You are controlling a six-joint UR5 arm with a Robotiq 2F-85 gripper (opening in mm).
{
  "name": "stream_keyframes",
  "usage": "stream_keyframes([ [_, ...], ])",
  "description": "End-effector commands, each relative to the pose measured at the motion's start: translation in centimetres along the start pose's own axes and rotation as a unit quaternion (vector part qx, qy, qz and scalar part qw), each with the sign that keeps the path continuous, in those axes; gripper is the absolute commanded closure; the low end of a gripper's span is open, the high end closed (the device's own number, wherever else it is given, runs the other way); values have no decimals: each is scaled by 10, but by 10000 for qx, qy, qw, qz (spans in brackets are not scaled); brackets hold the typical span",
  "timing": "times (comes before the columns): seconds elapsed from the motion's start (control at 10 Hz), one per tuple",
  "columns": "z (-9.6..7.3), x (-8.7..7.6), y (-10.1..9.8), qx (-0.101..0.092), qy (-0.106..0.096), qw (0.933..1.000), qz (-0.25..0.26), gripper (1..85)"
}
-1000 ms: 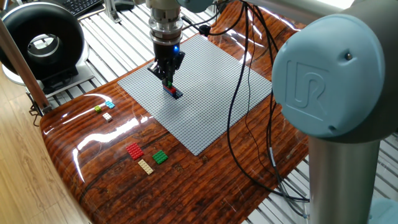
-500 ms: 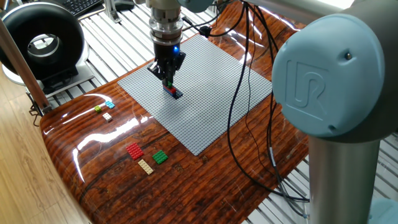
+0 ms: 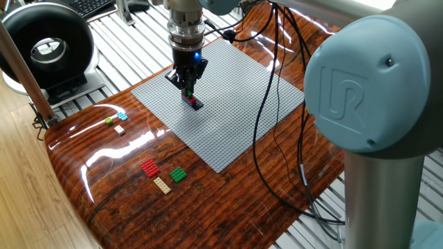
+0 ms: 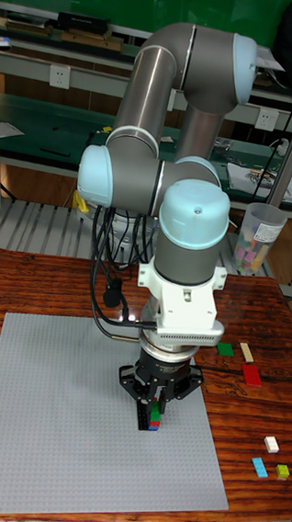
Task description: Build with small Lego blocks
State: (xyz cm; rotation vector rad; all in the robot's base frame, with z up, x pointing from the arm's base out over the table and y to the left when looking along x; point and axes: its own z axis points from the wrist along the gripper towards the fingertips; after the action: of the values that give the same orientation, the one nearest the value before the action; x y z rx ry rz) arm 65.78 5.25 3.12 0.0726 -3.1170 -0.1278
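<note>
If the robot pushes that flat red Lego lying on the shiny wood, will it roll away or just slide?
The red Lego would probably slide, not roll: it looks flat and lies low. The wooden table looks glossy, so it may skid easily. It seems small and light, so a nudge could spin it toward the tan brick.

Baseplate [image 3: 228, 104]: matt grey studded plastic, seen under the gripper [image 3: 187, 90], whose fingers [image 4: 147, 406] are matt black. Stack at the fingertips [image 3: 192, 101]: glossy plastic in red, green and dark blue. Table [image 3: 208, 200]: wood grain under a high-gloss lacquer, strong glare noted on the side away from the fingers. Loose bricks well clear of the fingers: red brick [image 3: 149, 167], green brick [image 3: 178, 175], tan brick [image 3: 162, 185], all smooth plastic. Arm [image 4: 190, 230]: smooth satin metal tubes, light blue plastic joint caps. Cables [image 3: 277, 138]: black, smooth sheath.
</note>
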Motion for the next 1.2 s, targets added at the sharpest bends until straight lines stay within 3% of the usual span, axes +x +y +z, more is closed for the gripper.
stream_keyframes([
  [0.0, -5, 0, 5, -28, 18, 10000, 25, 843],
  [0.4, -1, -3, 2, -46, -67, 9999, -98, 843],
  [1.1, -4, 3, 1, -17, -35, 9999, -120, 843],
])
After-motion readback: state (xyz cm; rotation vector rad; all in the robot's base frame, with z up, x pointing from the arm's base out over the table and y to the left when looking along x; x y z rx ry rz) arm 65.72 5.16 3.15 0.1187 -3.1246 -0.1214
